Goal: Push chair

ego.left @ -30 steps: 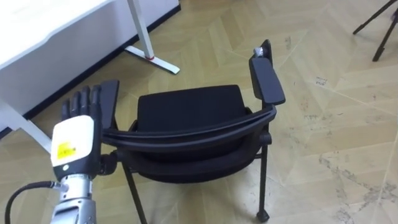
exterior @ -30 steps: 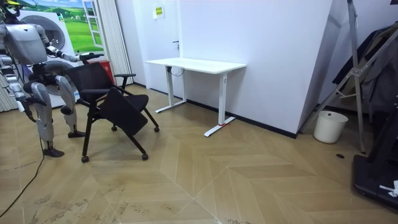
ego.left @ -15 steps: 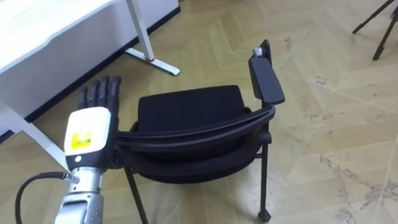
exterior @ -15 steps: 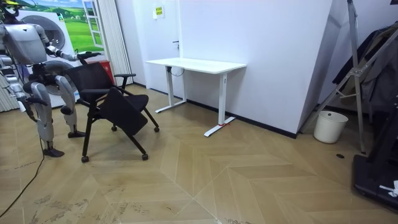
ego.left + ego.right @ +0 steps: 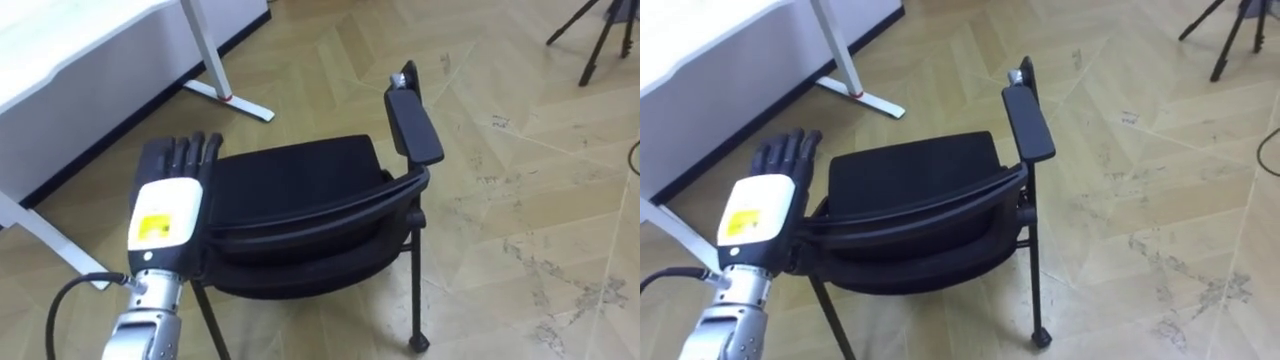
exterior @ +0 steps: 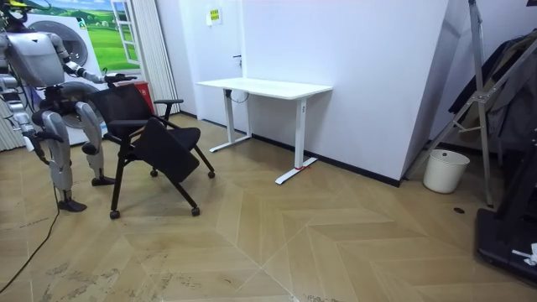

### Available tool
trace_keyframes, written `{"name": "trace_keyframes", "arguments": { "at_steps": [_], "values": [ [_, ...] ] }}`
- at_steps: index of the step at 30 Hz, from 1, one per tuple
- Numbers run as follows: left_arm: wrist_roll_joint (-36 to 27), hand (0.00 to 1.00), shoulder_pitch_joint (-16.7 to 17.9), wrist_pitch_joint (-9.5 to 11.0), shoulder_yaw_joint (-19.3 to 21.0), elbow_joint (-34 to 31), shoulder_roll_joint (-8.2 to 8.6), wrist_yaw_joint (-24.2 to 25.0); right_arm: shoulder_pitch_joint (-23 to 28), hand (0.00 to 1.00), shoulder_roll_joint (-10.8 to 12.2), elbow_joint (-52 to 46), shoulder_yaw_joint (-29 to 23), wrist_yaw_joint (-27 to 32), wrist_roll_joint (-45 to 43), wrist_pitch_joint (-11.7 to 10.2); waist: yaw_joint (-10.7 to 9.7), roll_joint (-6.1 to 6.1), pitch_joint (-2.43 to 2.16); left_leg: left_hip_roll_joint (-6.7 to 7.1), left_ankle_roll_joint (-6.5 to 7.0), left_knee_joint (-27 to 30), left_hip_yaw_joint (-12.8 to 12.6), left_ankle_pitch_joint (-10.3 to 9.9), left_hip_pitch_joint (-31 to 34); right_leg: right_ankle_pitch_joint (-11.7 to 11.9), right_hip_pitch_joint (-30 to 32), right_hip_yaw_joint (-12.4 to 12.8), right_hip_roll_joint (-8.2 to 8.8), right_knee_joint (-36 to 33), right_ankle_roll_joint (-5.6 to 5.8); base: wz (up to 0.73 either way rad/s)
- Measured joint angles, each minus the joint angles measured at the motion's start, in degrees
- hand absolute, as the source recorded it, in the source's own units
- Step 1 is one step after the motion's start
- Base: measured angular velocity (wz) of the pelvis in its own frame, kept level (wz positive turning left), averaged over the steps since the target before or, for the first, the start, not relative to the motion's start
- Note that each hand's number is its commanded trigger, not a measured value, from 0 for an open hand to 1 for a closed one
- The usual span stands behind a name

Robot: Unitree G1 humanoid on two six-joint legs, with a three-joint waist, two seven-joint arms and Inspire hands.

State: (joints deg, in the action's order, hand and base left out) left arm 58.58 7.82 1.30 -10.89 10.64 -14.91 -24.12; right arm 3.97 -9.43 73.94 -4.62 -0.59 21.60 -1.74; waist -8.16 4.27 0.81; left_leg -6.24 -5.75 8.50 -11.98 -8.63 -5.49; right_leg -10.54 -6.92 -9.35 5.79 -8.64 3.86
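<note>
Parquet floor (image 5: 500, 150) underfoot, the chair (image 5: 300, 180) stands right before you, backrest (image 5: 320, 213) nearest. Your left hand (image 5: 170, 200) sits at the backrest's left end, fingers straight, clasping nothing; your right hand (image 6: 30, 139) hangs by your side, open. Desk (image 5: 60, 40) lies off to the left. Push seems just starting: next, press forward evenly so the chair rolls straight.
</note>
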Motion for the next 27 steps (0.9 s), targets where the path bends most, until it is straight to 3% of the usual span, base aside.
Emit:
{"name": "trace_keyframes", "arguments": {
  "at_steps": [2,8,19,21,22,23,24,27],
  "values": [
    [0.0,0.0,-0.5,-0.3,-1.3,2.2,0.07,0.5,-0.1,0.0,-0.2,0.3,-0.1,-0.1,-0.4,0.0,-0.2,0.34,-0.01,0.0,0.0,0.0,0.0,0.0,0.1,0.0,0.4,0.0,0.0,0.0,0.0,0.0],
    [2.2,0.0,-1.0,-1.4,-1.9,6.9,0.23,0.5,-0.1,0.0,-0.4,0.2,-1.2,0.0,-1.9,0.4,-1.0,1.19,-0.6,0.01,0.0,0.0,-0.4,0.0,-0.1,0.0,0.5,0.5,-0.01,-0.1,0.0,-0.04],
    [2.0,0.0,-3.5,-1.5,-0.4,12.8,0.35,0.0,0.5,0.0,-0.8,-1.2,-1.9,0.4,-3.8,0.6,-0.4,0.2,-0.66,0.01,0.01,0.0,-1.7,0.0,-1.3,0.1,0.7,2.4,-0.07,-0.2,0.16,-0.07],
    [1.8,0.0,-3.9,-2.2,-0.1,13.6,0.37,0.0,0.6,0.0,-1.1,-1.2,-1.9,0.3,-3.9,0.8,-0.6,0.18,-0.68,0.0,0.02,0.0,-1.8,0.0,-1.5,0.2,0.8,2.8,-0.11,-0.3,0.17,-0.07],
    [1.7,0.51,-3.9,-2.5,0.0,13.7,0.37,0.0,0.6,0.0,-1.1,-1.2,-1.9,0.3,-4.0,0.9,-0.7,0.15,-0.7,0.0,0.02,0.0,-1.8,0.0,-1.6,0.2,0.8,2.9,-0.12,-0.4,0.17,-0.08],
    [1.7,0.51,-3.9,-3.0,0.0,14.2,0.37,0.0,0.6,0.0,-1.1,-1.2,-2.0,0.4,-4.1,1.3,-0.9,0.07,-0.74,0.01,0.02,-0.1,-2.0,0.0,-1.8,0.2,0.7,3.0,-0.12,-0.5,0.17,-0.07],
    [1.7,1.0,-4.1,-3.6,0.1,14.7,0.38,0.0,0.5,0.0,-1.1,-1.2,-2.4,0.4,-4.2,1.8,-0.9,0.04,-0.76,0.0,0.02,-0.1,-2.0,0.0,-2.1,0.2,0.5,3.1,-0.12,-0.7,0.17,-0.05],
    [1.1,1.0,-4.6,-4.3,0.3,15.5,0.62,0.1,0.5,0.0,-1.5,-1.3,-2.4,0.5,-4.1,2.5,-0.9,-0.14,-0.87,0.0,0.02,0.0,-2.3,0.0,-2.4,0.2,0.6,3.4,-0.11,-1.1,0.19,-0.04]
  ]
}}
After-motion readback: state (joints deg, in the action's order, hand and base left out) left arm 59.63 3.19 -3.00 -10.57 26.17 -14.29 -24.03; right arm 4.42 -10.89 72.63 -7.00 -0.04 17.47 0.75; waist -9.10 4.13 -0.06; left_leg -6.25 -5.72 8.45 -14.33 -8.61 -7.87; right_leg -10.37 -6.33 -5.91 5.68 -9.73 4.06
